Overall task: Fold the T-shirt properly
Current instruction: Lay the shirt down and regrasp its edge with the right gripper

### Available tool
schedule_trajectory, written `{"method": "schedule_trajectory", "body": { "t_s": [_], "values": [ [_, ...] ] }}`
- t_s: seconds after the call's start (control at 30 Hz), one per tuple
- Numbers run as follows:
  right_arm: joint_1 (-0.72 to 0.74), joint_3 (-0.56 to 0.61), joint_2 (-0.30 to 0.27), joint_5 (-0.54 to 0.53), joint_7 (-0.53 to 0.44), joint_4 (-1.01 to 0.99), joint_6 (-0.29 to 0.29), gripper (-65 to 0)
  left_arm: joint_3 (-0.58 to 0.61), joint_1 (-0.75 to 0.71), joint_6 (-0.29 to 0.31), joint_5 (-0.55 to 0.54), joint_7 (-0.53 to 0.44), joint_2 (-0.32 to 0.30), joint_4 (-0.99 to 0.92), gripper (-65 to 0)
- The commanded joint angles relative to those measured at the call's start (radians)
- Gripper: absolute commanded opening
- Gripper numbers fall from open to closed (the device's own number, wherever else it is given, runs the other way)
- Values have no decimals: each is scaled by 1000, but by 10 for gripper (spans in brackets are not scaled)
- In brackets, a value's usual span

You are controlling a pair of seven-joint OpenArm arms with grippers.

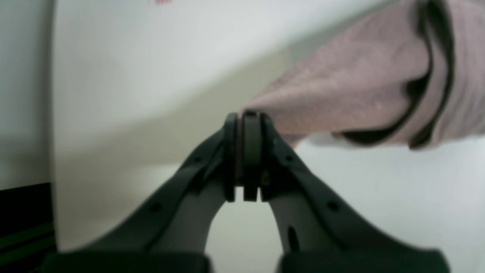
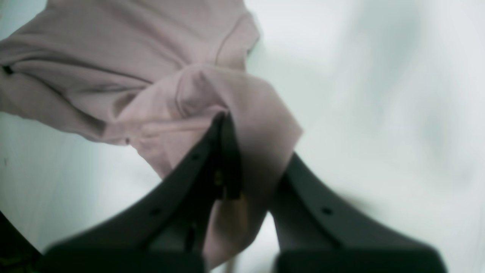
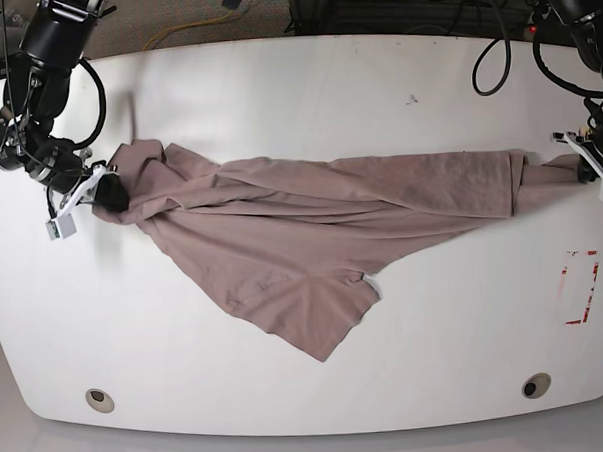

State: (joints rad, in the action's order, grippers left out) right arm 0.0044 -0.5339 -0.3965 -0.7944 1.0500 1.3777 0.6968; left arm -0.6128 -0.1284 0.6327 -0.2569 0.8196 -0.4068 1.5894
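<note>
While the T-shirt [image 3: 302, 236] is stretched across the middle of the white table [image 3: 305, 76], each end of it is pinched by one arm. The left gripper [image 1: 244, 113] is seen with its jaws pressed together on a thin corner of the cloth at the right edge of the table, and the right gripper [image 2: 242, 151] is clamped on a bunched fold at the left edge. The garment is held this way, it is judged, so that it can be pulled taut and spread flat. It is not yet flat: the fabric is twisted into a band between the grippers, and one loose flap, a sleeve it seems, is left pointing toward the near edge. A red mark [image 3: 582, 286] is seen near the right side, well apart from the cloth.
</note>
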Motion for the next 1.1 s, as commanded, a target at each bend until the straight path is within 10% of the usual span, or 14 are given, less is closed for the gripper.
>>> {"method": "schedule_trajectory", "body": {
  "t_s": [0.0, 0.17, 0.5, 0.77, 1.07],
  "values": [
    [-13, -24, -25, -26, -24, 19, 1, -650, -20, 3, 14, -8, -23, -25, -16, -650],
    [-30, -28, -25, -24, -24, 19, 1, -628, -17, -23, 57, 15, -92, -28, -71, -650],
    [-77, -30, 5, -27, -23, 220, 1, -197, 9, -38, 65, 97, -153, -14, -83, -650],
    [-36, -27, 23, -13, -10, 273, 1, -185, 9, -38, 65, 97, -153, -14, -82, -650],
    [309, 114, 23, 155, -14, -94, 1, -189, 11, -34, 65, 98, -151, -14, -80, -650]
  ]
}}
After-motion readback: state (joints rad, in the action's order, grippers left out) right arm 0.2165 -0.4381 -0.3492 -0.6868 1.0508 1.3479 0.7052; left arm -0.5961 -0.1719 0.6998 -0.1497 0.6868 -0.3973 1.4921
